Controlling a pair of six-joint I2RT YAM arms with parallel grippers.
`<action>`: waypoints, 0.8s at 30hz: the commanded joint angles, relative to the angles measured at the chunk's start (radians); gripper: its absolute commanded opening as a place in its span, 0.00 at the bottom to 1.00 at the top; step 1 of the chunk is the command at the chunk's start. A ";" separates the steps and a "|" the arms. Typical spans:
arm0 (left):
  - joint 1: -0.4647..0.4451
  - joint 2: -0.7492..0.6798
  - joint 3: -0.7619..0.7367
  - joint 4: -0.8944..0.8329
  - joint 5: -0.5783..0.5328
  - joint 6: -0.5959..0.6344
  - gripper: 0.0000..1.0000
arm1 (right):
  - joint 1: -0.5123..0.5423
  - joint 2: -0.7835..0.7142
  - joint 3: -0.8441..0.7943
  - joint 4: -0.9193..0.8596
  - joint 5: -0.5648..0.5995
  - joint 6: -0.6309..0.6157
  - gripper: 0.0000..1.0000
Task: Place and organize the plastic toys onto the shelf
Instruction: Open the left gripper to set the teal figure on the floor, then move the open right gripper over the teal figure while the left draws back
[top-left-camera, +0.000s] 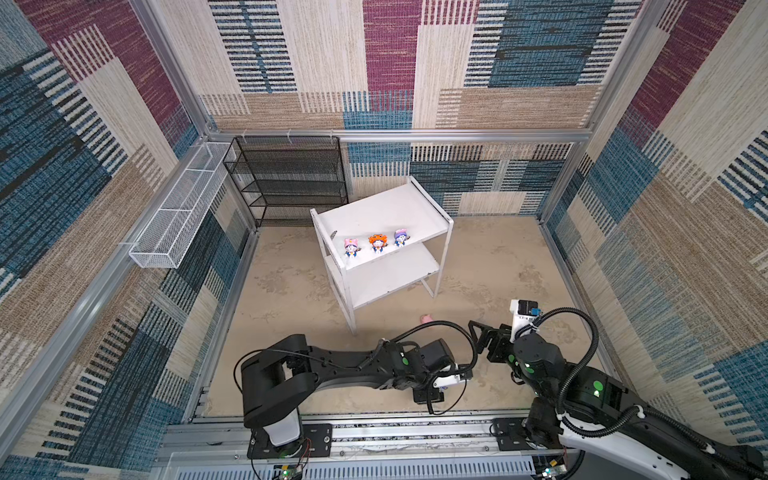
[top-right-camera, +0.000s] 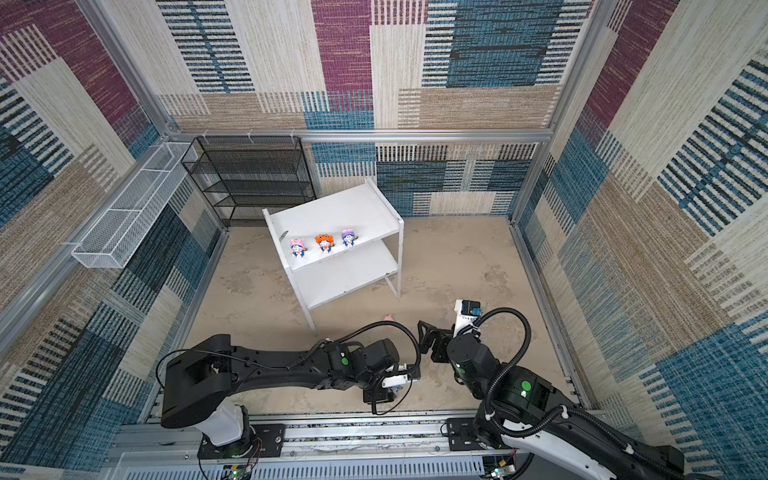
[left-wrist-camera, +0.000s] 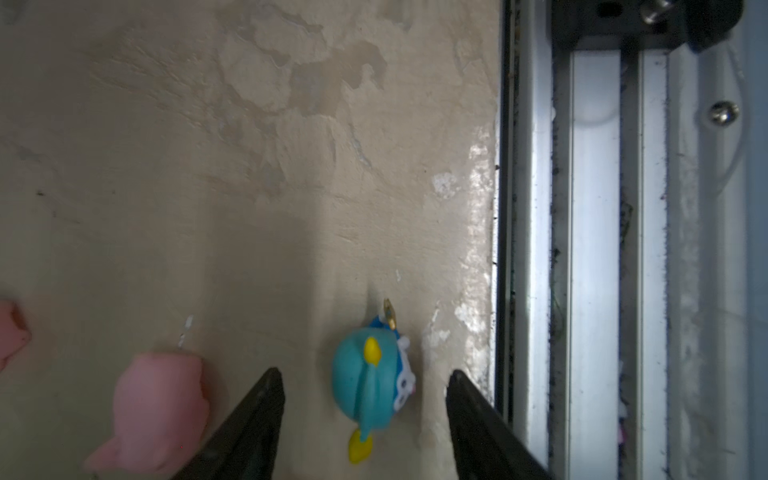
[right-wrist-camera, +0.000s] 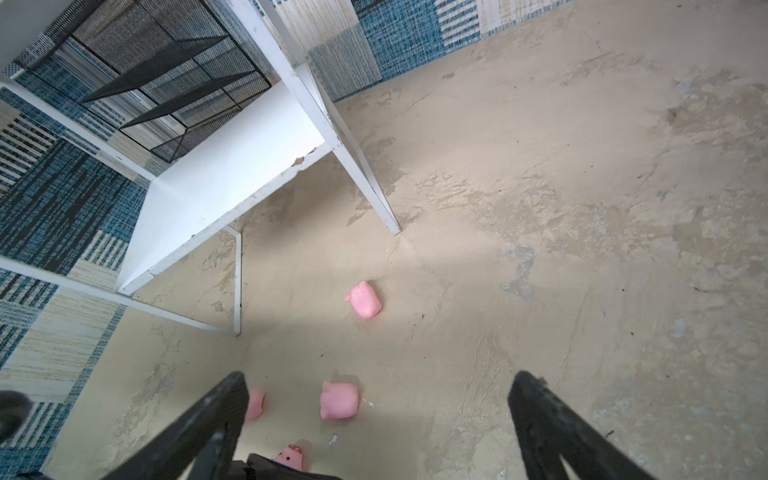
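A teal-hooded figurine (left-wrist-camera: 372, 382) lies on the sandy floor between the spread fingers of my left gripper (left-wrist-camera: 363, 371), which is open and touches nothing. A pink pig (left-wrist-camera: 158, 407) lies just outside one finger, and another pink toy (left-wrist-camera: 10, 332) shows at the frame edge. On the top board of the white shelf (top-left-camera: 415, 208) stand the pink-hooded (top-left-camera: 351, 248), orange-hooded (top-left-camera: 377, 243) and purple-hooded (top-left-camera: 400, 238) figurines. My right gripper (right-wrist-camera: 380, 376) hangs open and empty above several pigs on the floor, one of them (right-wrist-camera: 365, 300) near the shelf's leg and one (right-wrist-camera: 338, 400) between its fingers.
A black wire-mesh rack (top-left-camera: 286, 178) stands behind the shelf, and a long white wire basket (top-left-camera: 183, 208) hangs on the left wall. The aluminium base rail (left-wrist-camera: 594, 249) runs close beside the teal figurine. Both arms meet low at the front of the floor.
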 joint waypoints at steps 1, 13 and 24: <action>0.001 -0.105 -0.023 -0.044 -0.016 -0.027 0.84 | 0.001 0.038 -0.001 0.025 -0.060 0.041 1.00; 0.001 -0.708 -0.110 -0.281 -0.044 -0.210 0.99 | 0.002 0.351 0.149 -0.240 -0.502 0.055 0.98; 0.000 -0.895 -0.107 -0.348 -0.011 -0.201 0.99 | 0.041 0.552 0.217 -0.352 -0.696 -0.124 0.96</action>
